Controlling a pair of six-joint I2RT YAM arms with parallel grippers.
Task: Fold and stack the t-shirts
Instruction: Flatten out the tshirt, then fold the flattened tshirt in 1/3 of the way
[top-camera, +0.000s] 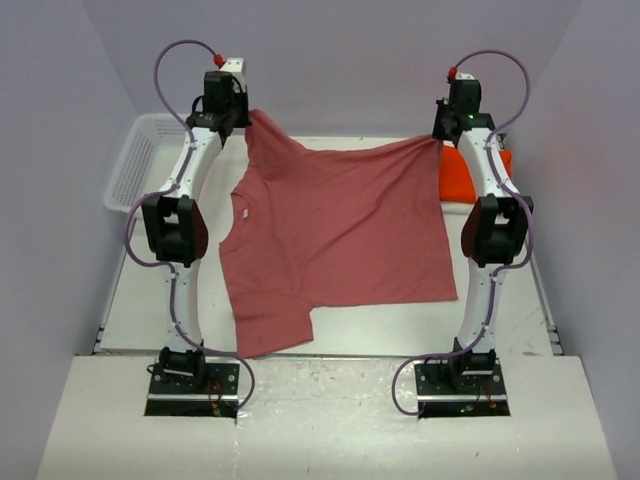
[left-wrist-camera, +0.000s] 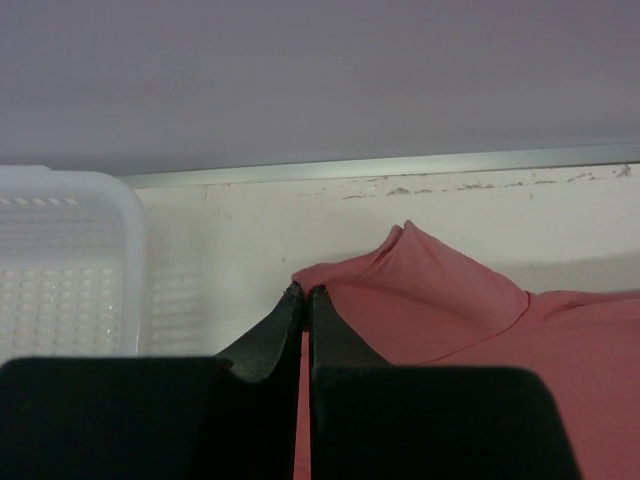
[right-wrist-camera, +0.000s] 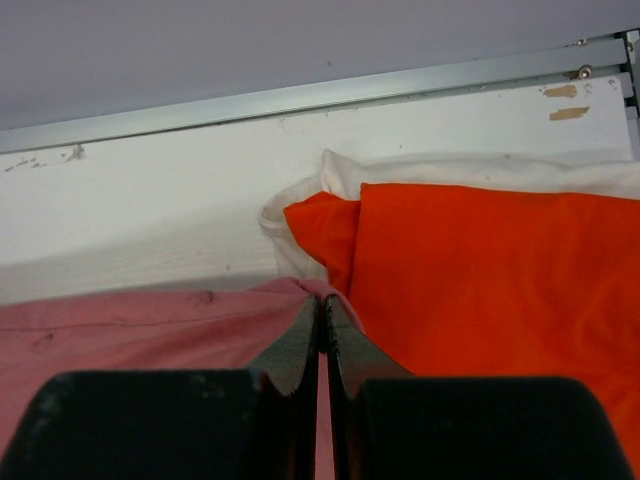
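Note:
The rose-red t-shirt (top-camera: 335, 235) hangs spread between both arms, its lower part and one sleeve draped toward the table's near edge. My left gripper (top-camera: 240, 118) is shut on the shirt's far left corner; in the left wrist view the cloth (left-wrist-camera: 450, 310) is pinched at the fingertips (left-wrist-camera: 305, 292). At the far right my right gripper (top-camera: 441, 137) is shut on the other corner, the rose cloth (right-wrist-camera: 150, 325) bunched at its tips (right-wrist-camera: 322, 300). A folded orange t-shirt (right-wrist-camera: 480, 270) lies on a white t-shirt (right-wrist-camera: 340, 172) right beside the right gripper, seen from above as the orange pile (top-camera: 462, 178).
A white mesh basket (top-camera: 140, 160) stands at the far left of the table, also close to the left gripper (left-wrist-camera: 60, 260). A metal rail (right-wrist-camera: 300, 98) runs along the table's far edge under the back wall.

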